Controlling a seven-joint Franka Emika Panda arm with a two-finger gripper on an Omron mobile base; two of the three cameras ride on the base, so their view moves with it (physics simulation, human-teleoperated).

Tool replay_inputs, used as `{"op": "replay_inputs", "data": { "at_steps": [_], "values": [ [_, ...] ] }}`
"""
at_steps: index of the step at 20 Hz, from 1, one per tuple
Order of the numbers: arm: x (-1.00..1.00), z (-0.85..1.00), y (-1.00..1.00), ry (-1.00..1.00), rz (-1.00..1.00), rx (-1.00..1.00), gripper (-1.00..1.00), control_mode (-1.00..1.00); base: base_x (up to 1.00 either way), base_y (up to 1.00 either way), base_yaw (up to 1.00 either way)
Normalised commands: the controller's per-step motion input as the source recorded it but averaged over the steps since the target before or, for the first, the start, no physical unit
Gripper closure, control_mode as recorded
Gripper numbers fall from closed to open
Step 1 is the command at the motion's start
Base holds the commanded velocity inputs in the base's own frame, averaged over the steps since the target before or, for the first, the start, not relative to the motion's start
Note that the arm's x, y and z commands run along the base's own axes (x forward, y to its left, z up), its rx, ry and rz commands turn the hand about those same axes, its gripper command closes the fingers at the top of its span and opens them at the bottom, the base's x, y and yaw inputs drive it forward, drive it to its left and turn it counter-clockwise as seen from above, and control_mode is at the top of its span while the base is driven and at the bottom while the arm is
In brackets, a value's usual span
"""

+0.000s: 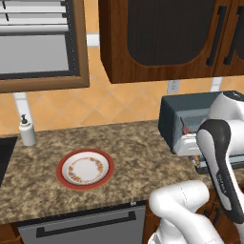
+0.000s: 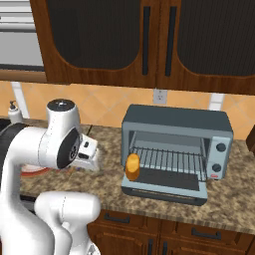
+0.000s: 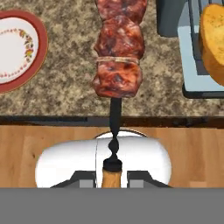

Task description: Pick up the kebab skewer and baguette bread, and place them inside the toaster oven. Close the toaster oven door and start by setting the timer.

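In the hand view my gripper (image 3: 112, 177) is shut on the handle end of the kebab skewer (image 3: 118, 48). Its reddish-brown meat chunks point away from the hand, over the granite counter near its front edge. The baguette bread (image 2: 132, 167) stands at the left end of the toaster oven's opening, and its golden side (image 3: 213, 41) lies to the right of the skewer. The toaster oven (image 2: 177, 124) is dark blue-grey with a wire rack inside. The toaster oven door (image 2: 164, 191) is dropped open. My arm hangs to the left of the oven.
A red-rimmed plate (image 1: 86, 169) lies bare on the counter left of the oven. A soap dispenser (image 1: 27, 131) stands at the back left. Dark wooden wall cabinets (image 2: 149, 40) hang above the oven. Two knobs (image 2: 220, 147) sit on the oven's right panel.
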Motion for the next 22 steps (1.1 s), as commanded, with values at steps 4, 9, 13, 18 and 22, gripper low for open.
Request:
{"op": "replay_inputs", "data": {
  "at_steps": [4, 9, 13, 18, 22],
  "values": [
    [0.00, 0.18, -1.00, -0.01, 0.33, -0.04, 1.00, -1.00, 0.00, 0.00, 0.00],
    [0.00, 0.00, -1.00, -0.06, 0.44, -0.04, 1.00, -1.00, 0.00, 0.00, 0.00],
    [-0.02, -0.02, -1.00, -0.07, 0.29, -0.07, 1.00, -1.00, 0.00, 0.00, 0.00],
    [0.19, 0.00, -0.83, 0.00, 0.04, -0.08, 1.00, -1.00, 0.00, 0.00, 0.00],
    [0.43, -0.23, -0.48, 0.02, 0.05, -0.18, 1.00, -1.00, 0.00, 0.00, 0.00]
  ]
}}
